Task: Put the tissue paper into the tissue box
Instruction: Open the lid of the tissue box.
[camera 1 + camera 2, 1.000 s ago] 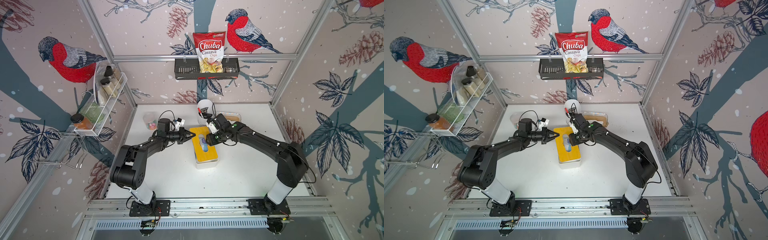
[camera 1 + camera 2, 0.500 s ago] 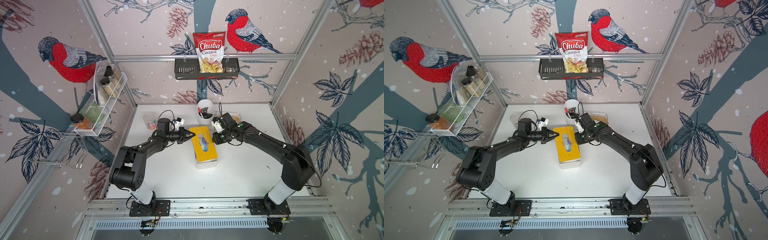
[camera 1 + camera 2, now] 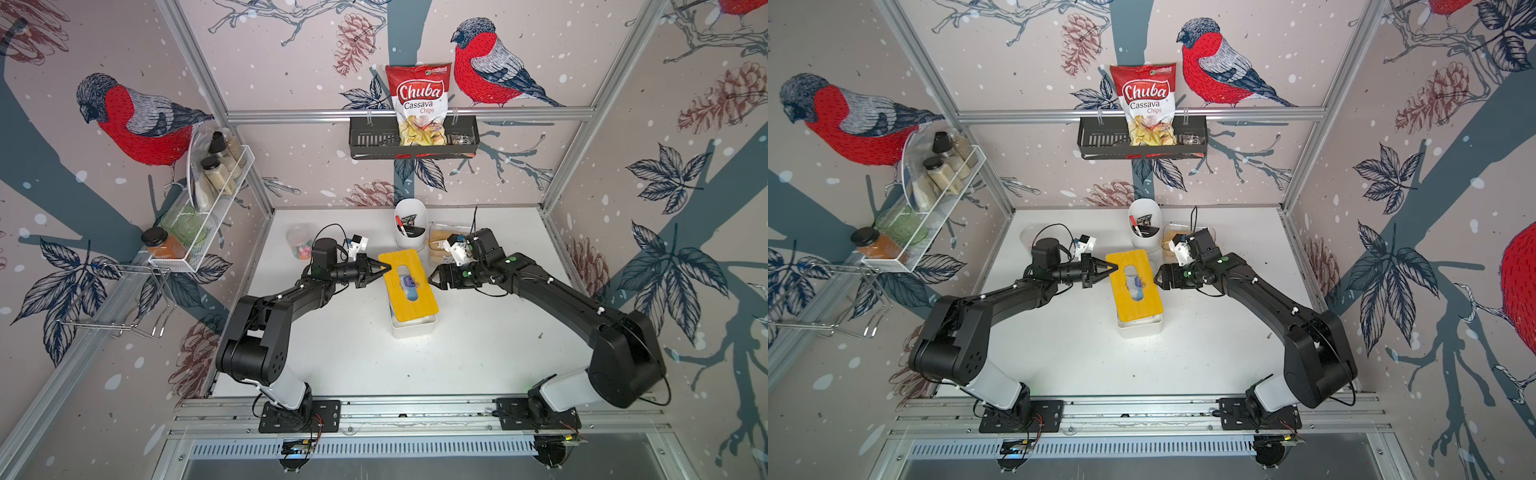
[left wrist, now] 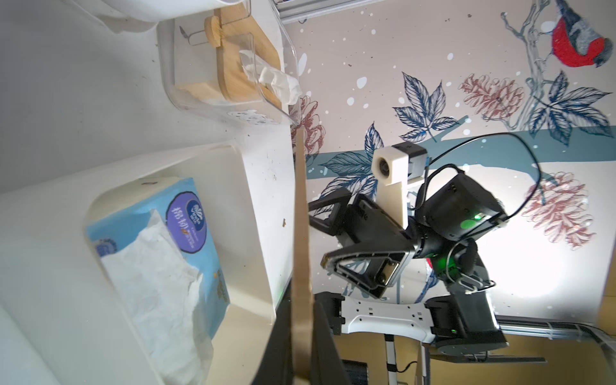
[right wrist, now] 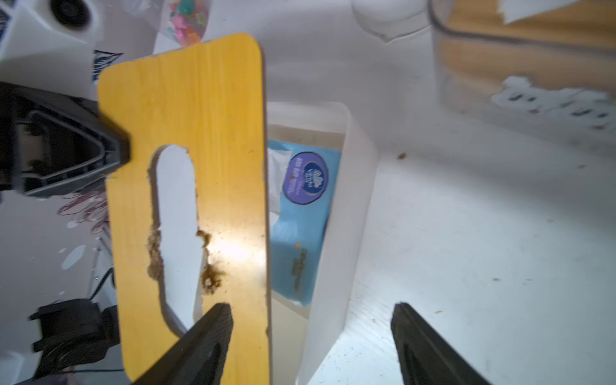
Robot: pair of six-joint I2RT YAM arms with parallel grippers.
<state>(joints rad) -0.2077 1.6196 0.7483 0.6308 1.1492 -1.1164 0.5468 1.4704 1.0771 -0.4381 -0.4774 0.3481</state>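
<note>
The tissue box (image 3: 413, 328) is a white tub with a yellow wooden lid (image 3: 415, 307) that has a slot in it. My left gripper (image 3: 384, 268) is shut on the lid's far left edge and holds it raised and tilted over the tub. The tissue paper (image 4: 160, 253), a blue pack with a white sheet sticking out, lies inside the tub; in the right wrist view the tissue paper (image 5: 303, 213) shows beside the lid. My right gripper (image 3: 434, 278) stands open just right of the box, holding nothing; its fingertips (image 5: 216, 320) frame the tub's wall.
A white cup with markers (image 3: 410, 224) and a clear container of wooden pieces (image 3: 446, 243) stand just behind the box. A candy jar (image 3: 300, 247) sits at the back left. A black shelf with a chips bag (image 3: 417, 104) and a white wire rack (image 3: 208, 195) hang on the walls.
My right gripper has drawn back from over the box to its right side and opened. The left gripper has kept its hold on the lid while rising slightly.
</note>
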